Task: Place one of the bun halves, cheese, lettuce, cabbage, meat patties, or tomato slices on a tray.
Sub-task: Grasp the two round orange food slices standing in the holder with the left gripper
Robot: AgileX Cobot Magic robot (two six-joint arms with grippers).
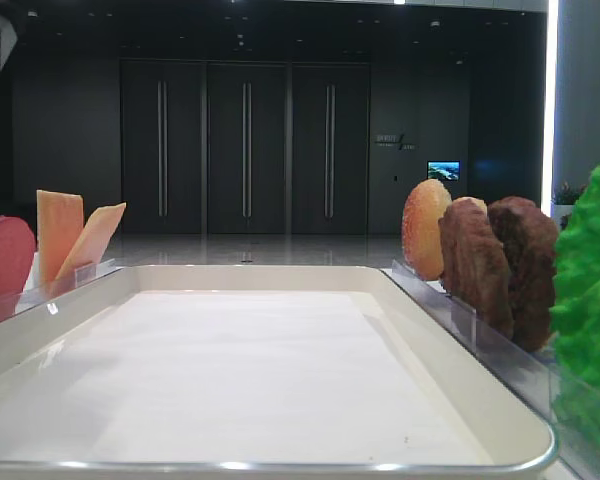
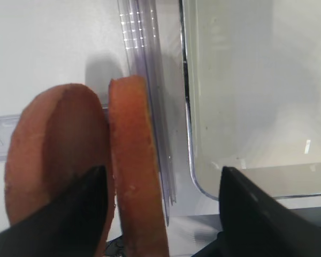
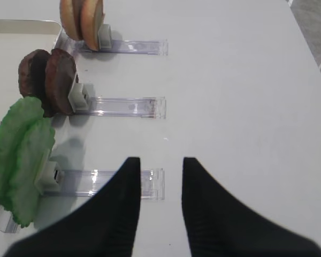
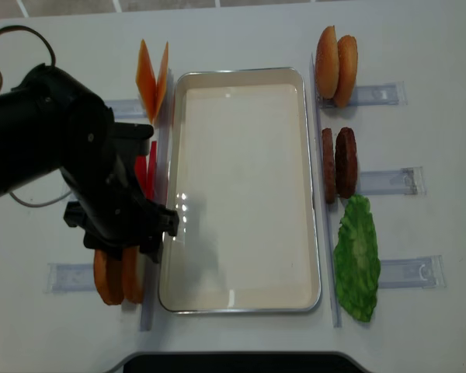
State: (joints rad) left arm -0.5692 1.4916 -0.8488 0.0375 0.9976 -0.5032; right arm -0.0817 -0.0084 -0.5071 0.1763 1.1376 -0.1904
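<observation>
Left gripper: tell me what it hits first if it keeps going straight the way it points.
Probably the inner bun half, standing between the open fingers of the left gripper; the outer bun half sits by one fingertip. Depth is unclear.

Between your left gripper's [image 2: 160, 214] black fingers [image 2: 77, 214]: orange-brown bun halves [image 2: 136, 171]. Right of them, the tray [image 2: 246, 176] is cream-white.

light: bright, even | glare: tray [image 4: 241, 295] rim | blur: left wrist close-up soft
</observation>
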